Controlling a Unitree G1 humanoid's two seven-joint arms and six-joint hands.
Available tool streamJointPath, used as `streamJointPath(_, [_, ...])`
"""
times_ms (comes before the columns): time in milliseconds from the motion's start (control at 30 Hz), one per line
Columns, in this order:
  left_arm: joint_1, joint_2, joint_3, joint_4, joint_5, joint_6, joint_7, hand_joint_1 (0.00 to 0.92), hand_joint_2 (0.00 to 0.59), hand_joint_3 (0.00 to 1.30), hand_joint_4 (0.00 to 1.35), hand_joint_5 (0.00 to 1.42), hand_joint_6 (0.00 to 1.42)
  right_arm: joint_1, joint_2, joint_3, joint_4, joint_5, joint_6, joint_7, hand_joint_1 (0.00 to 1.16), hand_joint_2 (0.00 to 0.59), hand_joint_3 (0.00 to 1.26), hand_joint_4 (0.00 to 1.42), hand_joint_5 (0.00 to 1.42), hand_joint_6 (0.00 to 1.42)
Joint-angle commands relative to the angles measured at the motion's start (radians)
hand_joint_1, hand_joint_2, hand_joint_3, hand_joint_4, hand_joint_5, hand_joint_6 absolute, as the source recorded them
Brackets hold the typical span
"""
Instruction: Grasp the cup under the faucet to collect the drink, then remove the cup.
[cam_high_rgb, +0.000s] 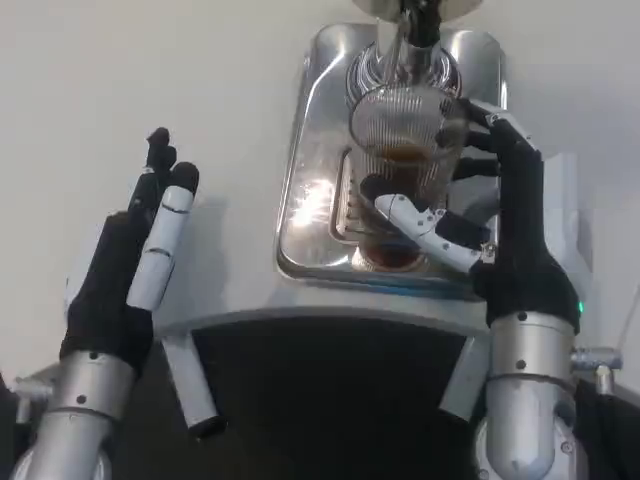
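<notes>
**Right robot hand on cup under faucet, left idle**

Right robot hand (490, 215) was wrapped around the ribbed clear cup (405, 135) – thumb (420, 222) crossing the front of the glass low down, the other fingers (478, 130) curled round its right side. So it was gripping the cup, not just touching it.

The cup stood upright on the chrome drip tray (315, 190), directly below the faucet (418, 30) at the top edge of the frame. A shallow layer of brown drink (403, 155) showed inside the glass. Couldn't tell whether liquid was flowing at that moment; the spout area was blurred.

Left robot hand (140, 250) was well apart from the tray, off to the left over the white tabletop (120, 70). Fingers were extended upward and lying close alongside each other, holding nothing – not in contact with the cup or the tray. Whether it rested on the tabletop or hung above it wasn't clear from this angle.

The tray sat on the white tabletop, whose front edge ran just below both wrists.
</notes>
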Motion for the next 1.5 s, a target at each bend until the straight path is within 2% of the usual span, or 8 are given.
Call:
streamJointPath(33, [0.028,-0.003,0.007,-0.022,-0.003,0.014,0.012,0.000,0.237,0.00,0.00,0.00,0.00,0.019,0.029,0.007,-0.049,-0.001,-0.009,0.010,1.16,0.343,0.70,0.70,0.77,1.03])
streamJointPath(233, [0.038,-0.003,0.006,-0.033,0.001,0.018,0.017,0.000,0.237,0.00,0.00,0.00,0.00,0.032,0.015,-0.009,-0.065,0.015,-0.016,0.044,1.16,0.341,0.72,0.73,0.79,1.04])
streamJointPath(567, [0.069,0.056,0.011,-0.053,0.067,0.018,0.015,0.000,0.234,0.00,0.00,0.00,0.00,0.109,0.007,0.009,-0.165,0.013,-0.032,0.104,1.16,0.334,0.72,0.73,0.79,1.06])
streamJointPath(800, [0.119,0.192,-0.008,-0.109,0.243,-0.006,-0.006,0.000,0.217,0.00,0.00,0.00,0.00,0.200,-0.022,0.025,-0.256,0.032,-0.059,0.169,1.16,0.326,0.72,0.73,0.80,1.07])
streamJointPath(1067, [0.157,0.341,-0.051,-0.216,0.475,-0.027,-0.036,0.000,0.192,0.00,0.00,0.00,0.00,0.282,-0.064,0.005,-0.381,0.074,-0.067,0.257,1.16,0.322,0.73,0.73,0.80,1.08])
streamJointPath(1267, [0.169,0.409,-0.062,-0.241,0.570,-0.061,-0.046,0.000,0.175,0.00,0.00,0.00,0.00,0.332,-0.087,-0.001,-0.469,0.102,-0.064,0.315,1.16,0.321,0.73,0.73,0.80,1.08])
streamJointPath(1333, [0.180,0.432,-0.063,-0.271,0.638,-0.063,-0.040,0.000,0.165,0.00,0.00,0.00,0.00,0.346,-0.113,0.002,-0.502,0.099,-0.087,0.340,1.16,0.321,0.73,0.73,0.80,1.08])
streamJointPath(1500, [0.201,0.444,-0.059,-0.321,0.753,-0.063,-0.026,0.000,0.146,0.00,0.00,0.00,0.00,0.390,-0.157,0.010,-0.537,0.100,-0.144,0.374,1.16,0.321,0.73,0.73,0.80,1.08])
